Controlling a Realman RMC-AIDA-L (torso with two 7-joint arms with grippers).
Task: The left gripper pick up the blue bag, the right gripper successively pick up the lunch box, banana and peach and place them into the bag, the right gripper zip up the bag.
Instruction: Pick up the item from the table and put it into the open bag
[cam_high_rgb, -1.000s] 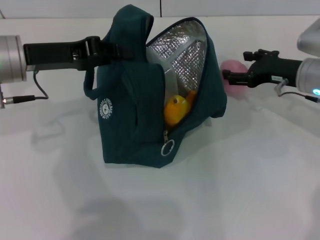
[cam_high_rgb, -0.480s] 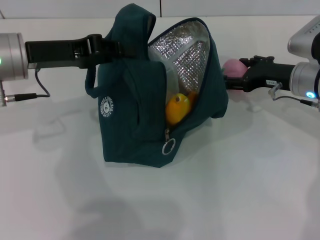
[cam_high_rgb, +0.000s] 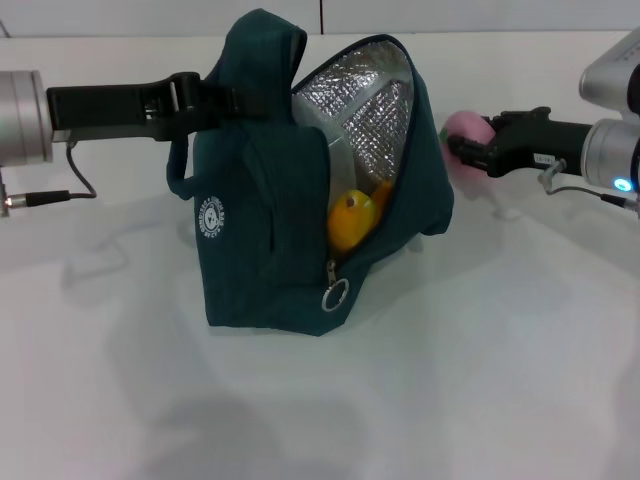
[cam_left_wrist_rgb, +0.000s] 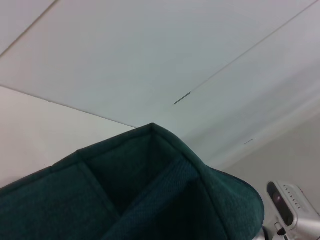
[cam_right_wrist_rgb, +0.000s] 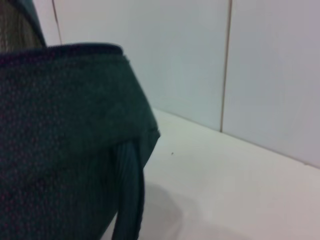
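Watching the blue bag (cam_high_rgb: 280, 230) gape, foil lining and banana (cam_high_rgb: 352, 220) showing; left gripper (cam_high_rgb: 215, 100) jaws clenched on its handle; right gripper (cam_high_rgb: 462, 150) jaws closing on the pink peach (cam_high_rgb: 466, 130).

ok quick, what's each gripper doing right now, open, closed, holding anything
Left gripper: shut on the blue bag, gripping it by a handle near the top.
Right gripper: at the pink peach to the right of the bag; whether it grips it cannot be told.

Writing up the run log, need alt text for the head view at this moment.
The blue bag stands open on the white table, its handle held by the left claw, with the banana showing inside against the silver lining. On the bag's right side the right claw is at the pink peach.
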